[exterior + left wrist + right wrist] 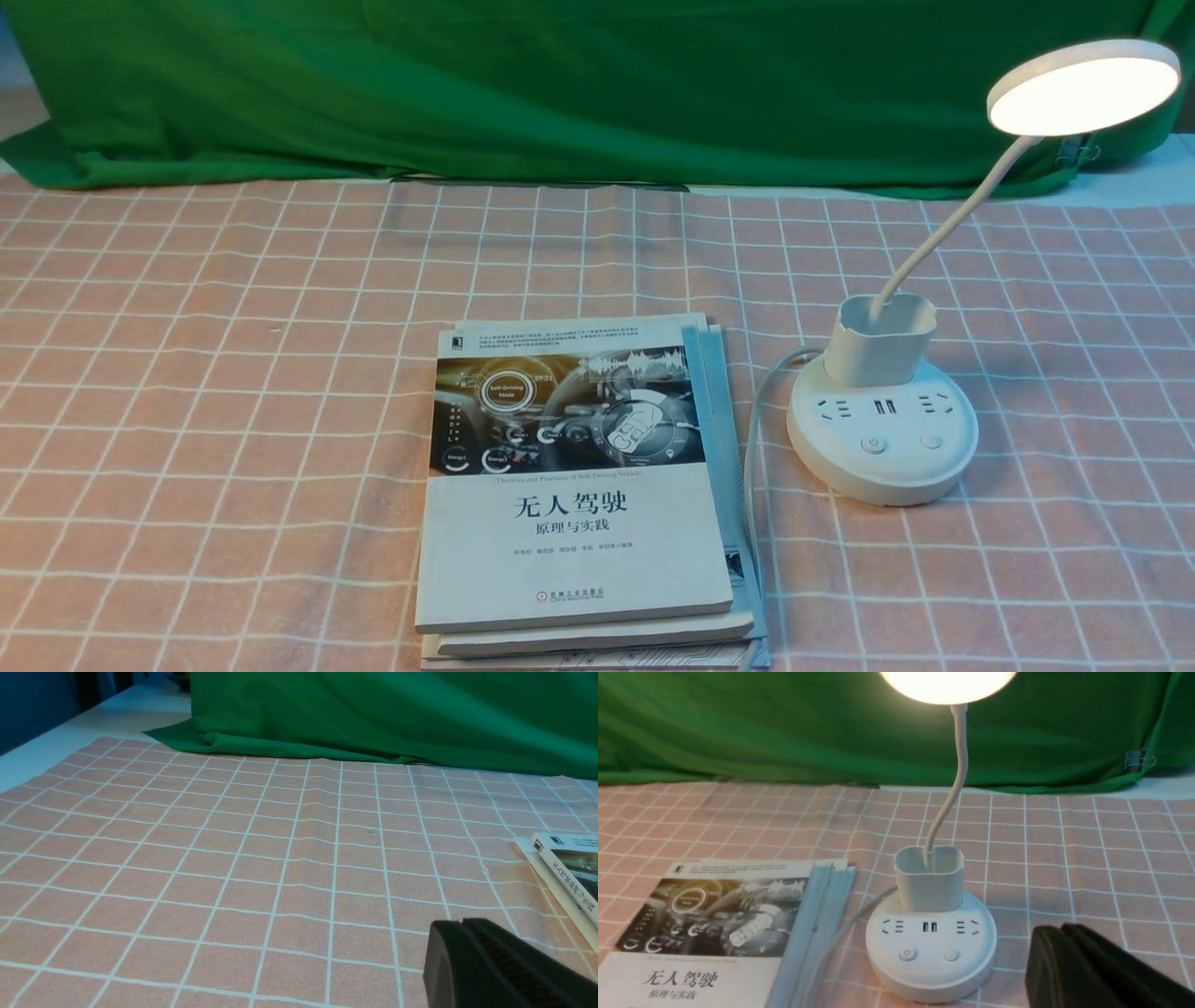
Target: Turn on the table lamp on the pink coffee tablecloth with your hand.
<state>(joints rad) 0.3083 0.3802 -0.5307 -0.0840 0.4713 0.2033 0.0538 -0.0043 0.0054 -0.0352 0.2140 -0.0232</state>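
- The lamp (882, 429) stands on the pink checked tablecloth (233, 373), just right of a stack of books (574, 485); its round head (1083, 89) glows brightly, so I judge the switching-on done.
- What remains is to keep clear; any move of the right gripper (1059, 931) should lift up and away from the base, not sweep across the power button (907, 954) or the second button (951, 955), since a stray touch could put the light out; the cord (752, 439) between books and base is best left alone too.
- The right gripper is drawn back toward me, well away from the base; its jaws are together, holding nothing.
- The left gripper (460, 926) is drawn back too, away from the books; jaws together as well; neither arm shows in the front view.
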